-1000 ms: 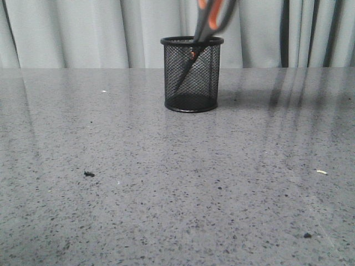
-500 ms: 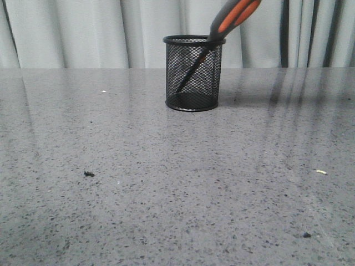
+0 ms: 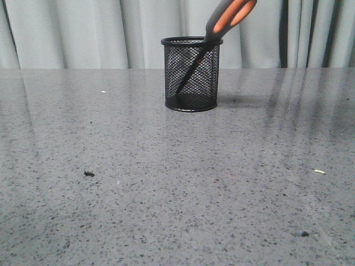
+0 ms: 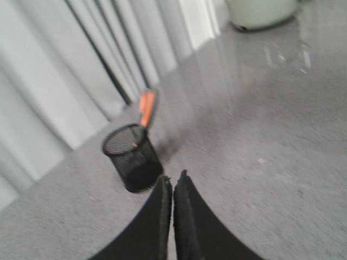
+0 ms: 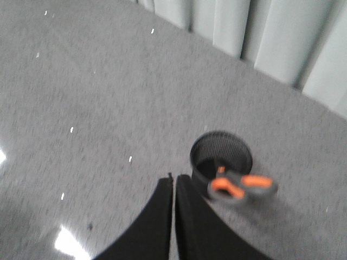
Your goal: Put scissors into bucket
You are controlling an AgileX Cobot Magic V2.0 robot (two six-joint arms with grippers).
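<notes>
Nearest in the front view lies bare speckled grey stone tabletop [image 3: 166, 188], dotted with a few small dark crumbs [image 3: 89, 174]. Farther back stands the small black wire-mesh cylindrical bucket [image 3: 191, 73], upright. The scissors with dark grey handles lined in orange [image 3: 228, 16] sit inside it, blades down through the mesh, leaning so the handles rest on the rim and jut out toward the right. Behind hang pale pleated curtains [image 3: 83, 33]. The left gripper [image 4: 173, 184] and right gripper [image 5: 174, 181] both have fingers pressed together, grasping nothing, apart from the bucket.
</notes>
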